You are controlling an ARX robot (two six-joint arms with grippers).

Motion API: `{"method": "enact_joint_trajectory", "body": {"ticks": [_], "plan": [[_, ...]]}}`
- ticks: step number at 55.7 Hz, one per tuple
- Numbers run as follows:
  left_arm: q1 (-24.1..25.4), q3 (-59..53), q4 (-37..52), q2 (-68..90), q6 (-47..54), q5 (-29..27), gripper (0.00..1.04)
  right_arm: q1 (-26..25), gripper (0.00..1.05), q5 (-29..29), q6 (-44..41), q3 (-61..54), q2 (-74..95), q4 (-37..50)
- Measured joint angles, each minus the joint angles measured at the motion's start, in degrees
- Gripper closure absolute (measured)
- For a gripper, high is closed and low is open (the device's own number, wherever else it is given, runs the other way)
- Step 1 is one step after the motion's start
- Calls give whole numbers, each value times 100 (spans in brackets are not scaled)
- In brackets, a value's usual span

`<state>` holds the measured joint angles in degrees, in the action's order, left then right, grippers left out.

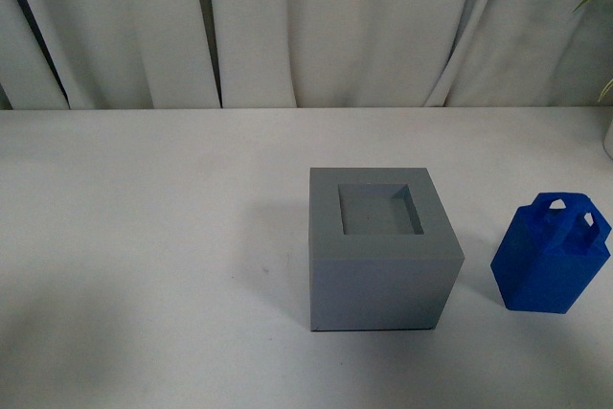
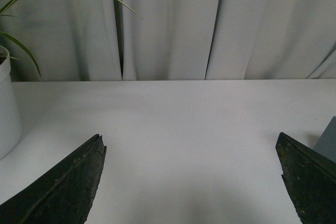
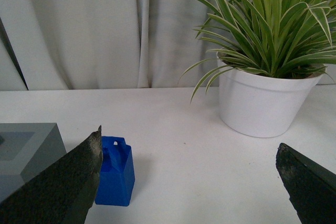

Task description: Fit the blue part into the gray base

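On the right side of the table (image 1: 144,237), the blue part (image 1: 553,256) stands upright, just beside the gray base (image 1: 383,246) but not touching it, with a strip of bare tabletop between them. Nothing is grasped, so I judge this to be the reach.

My right gripper (image 3: 189,140) is spread wide and empty, and the right wrist view shows the blue part ahead with the base next to it. My left gripper (image 2: 189,137) is spread wide too, holding nothing, over bare table. Neither arm shows in the front view.

The right arm looks the better placed, so I'd use that one. Come down from above and close on two flat side walls below the shoulders, not on the loops. Keep the part plumb.

It sits with a flat side turned toward me, and the base faces me flat. It will need little or no twist to square it with the recess before lowering. The white pot (image 3: 262,103) at the far right is well clear.

As for looks, the part is a bright blue, matte, tall square prism with bevelled shoulders and arched loops on top. It is narrower than the base, whose square recess is open and empty.
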<state>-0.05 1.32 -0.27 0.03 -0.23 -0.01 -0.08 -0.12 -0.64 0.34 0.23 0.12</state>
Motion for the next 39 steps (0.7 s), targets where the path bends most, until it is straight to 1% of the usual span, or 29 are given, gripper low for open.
{"method": "enact_joint_trajectory", "body": {"ticks": [39], "plan": [[0,0,2,0,0,0,6,0,7,0,2,0,0,0]]}}
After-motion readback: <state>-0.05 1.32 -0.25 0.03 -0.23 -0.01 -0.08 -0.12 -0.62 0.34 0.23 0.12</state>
